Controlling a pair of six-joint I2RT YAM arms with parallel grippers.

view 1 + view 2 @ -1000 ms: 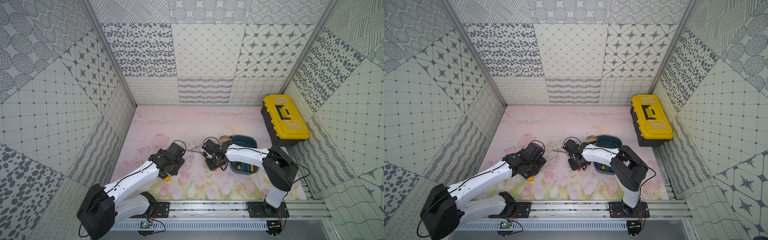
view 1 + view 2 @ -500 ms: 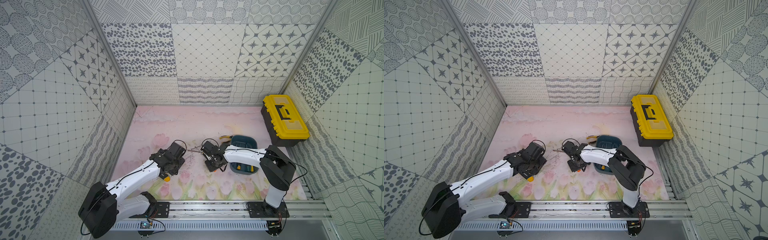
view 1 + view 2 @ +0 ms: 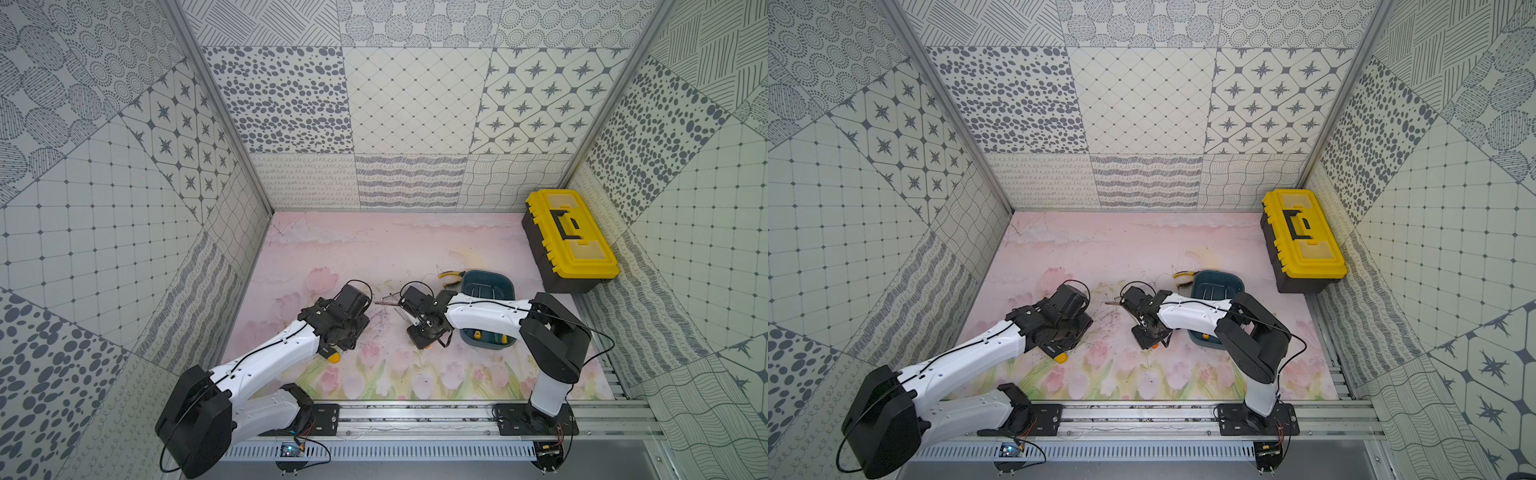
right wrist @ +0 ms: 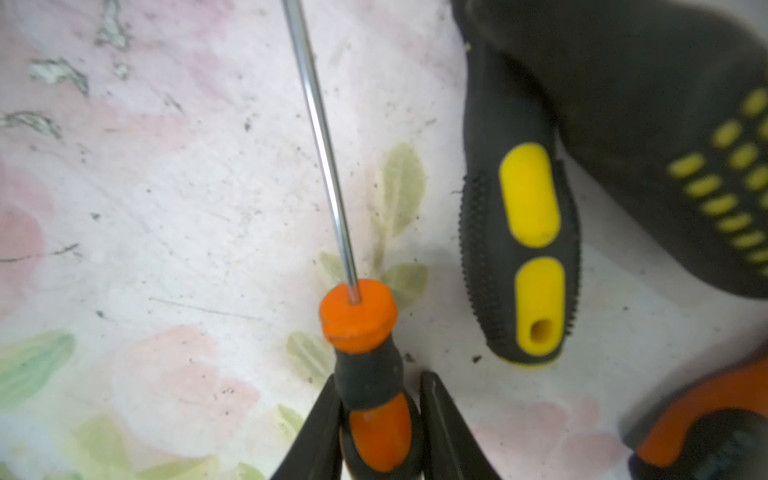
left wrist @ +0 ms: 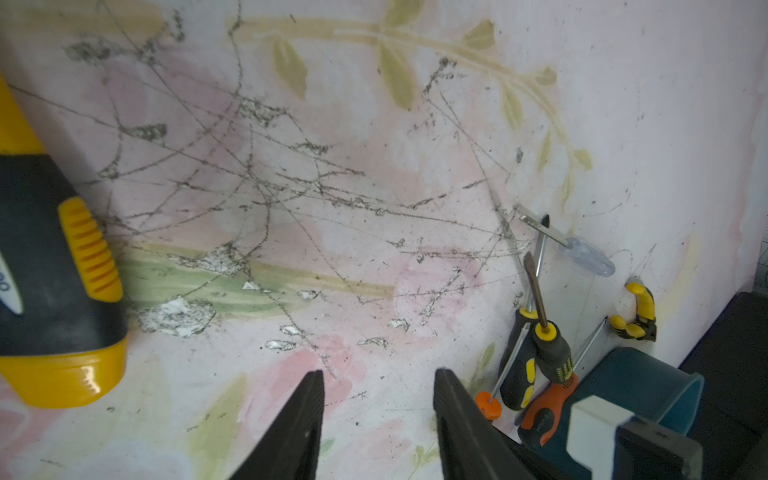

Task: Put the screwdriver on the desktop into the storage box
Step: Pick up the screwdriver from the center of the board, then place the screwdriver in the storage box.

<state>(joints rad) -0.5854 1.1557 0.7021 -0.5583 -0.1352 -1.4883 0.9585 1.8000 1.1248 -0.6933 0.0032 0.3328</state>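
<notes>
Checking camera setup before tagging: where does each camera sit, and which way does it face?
Top views: high behind the robot, looking down on desktop, storage box, toolbox; left arm and right arm show.
Left wrist: low over the desktop, facing the screwdrivers; left fingers open.
Right wrist: close above the orange screwdriver; right fingers clamp its handle.
Both wrist views share that screwdriver.

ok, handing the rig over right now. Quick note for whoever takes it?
Left end effector: open, empty, above the desktop.
Right end effector: closed on the orange screwdriver at its handle, beside the box, not in it.
Storage box: under the right forearm, something with yellow parts inside.
Done: grasp. Left: lift it into the box, then likely the black-yellow screwdrivers beside the box and the large yellow-black tool by the left arm.
</notes>
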